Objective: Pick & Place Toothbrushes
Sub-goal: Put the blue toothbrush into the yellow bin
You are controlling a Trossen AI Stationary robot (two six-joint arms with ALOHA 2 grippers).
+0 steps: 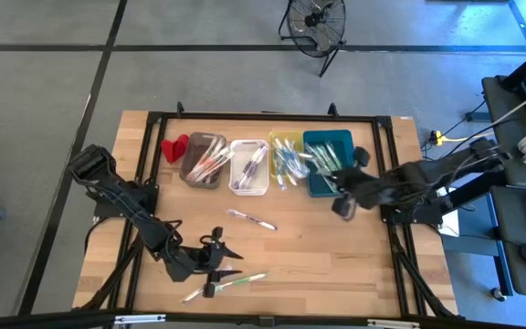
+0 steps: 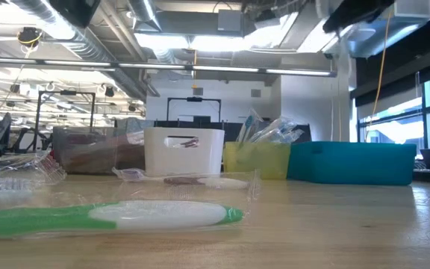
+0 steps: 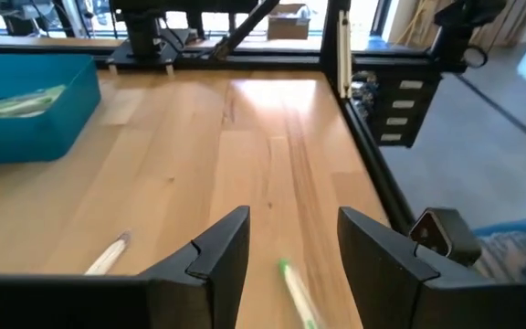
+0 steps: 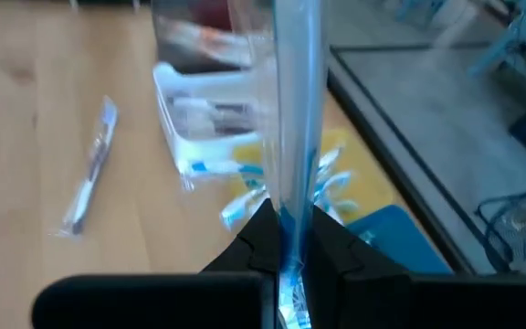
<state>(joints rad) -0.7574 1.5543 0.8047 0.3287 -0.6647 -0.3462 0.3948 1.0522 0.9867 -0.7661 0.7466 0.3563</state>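
Note:
My right gripper (image 4: 286, 267) is shut on a blue toothbrush in a clear wrapper (image 4: 295, 137). It hovers by the teal bin's (image 1: 329, 163) near side (image 1: 342, 206). My left gripper (image 1: 219, 258) stands open well above the table's near left part. The end of a green toothbrush (image 3: 292, 291) lies on the wood between its fingers, untouched. The same green and white toothbrush (image 2: 110, 215) lies flat close to the low camera. Another wrapped toothbrush (image 1: 251, 219) lies mid-table. Toothbrushes fill the grey (image 1: 203, 161), white (image 1: 249, 168) and yellow (image 1: 287, 155) bins. My right gripper pinches the blue toothbrush in its wrapper by one end (image 4: 289, 239) between its two fingers. The brush runs straight on from the fingertips, along the fingers' line, and is lifted clear of the table and bins.
A small red object (image 1: 174, 146) sits left of the grey bin. A pale stick (image 3: 108, 256) lies beside my left gripper, and another toothbrush (image 1: 199, 292) lies near the front edge. A black frame (image 1: 393, 137) rims the table. Bare wood (image 1: 318, 247) lies between the arms.

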